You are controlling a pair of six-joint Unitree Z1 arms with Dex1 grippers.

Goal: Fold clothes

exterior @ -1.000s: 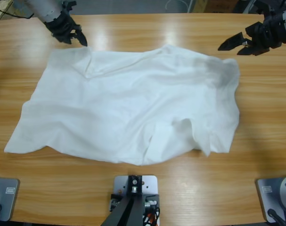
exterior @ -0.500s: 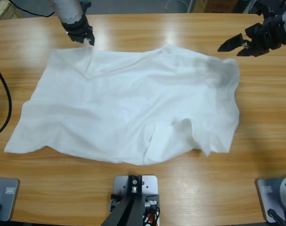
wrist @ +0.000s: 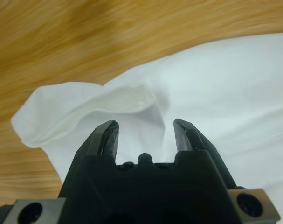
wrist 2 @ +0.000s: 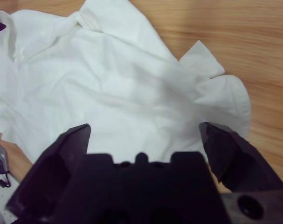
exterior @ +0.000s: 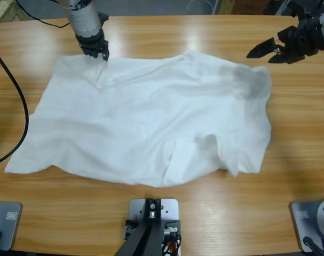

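the left gripper (exterior: 101,53) sits at the upper left of the high view with its jaws parted by a narrow gap over a raised fold at the corner of the white t-shirt (exterior: 145,122), gripping nothing. the right gripper (exterior: 264,51) hangs at the upper right with jaws spread wide and empty, just off the shirt's edge. the shirt lies spread and rumpled across the middle of the wooden table (exterior: 162,213).

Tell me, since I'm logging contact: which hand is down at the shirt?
The left hand, jaws open over the shirt's far-left corner; the right hand hangs off its edge.
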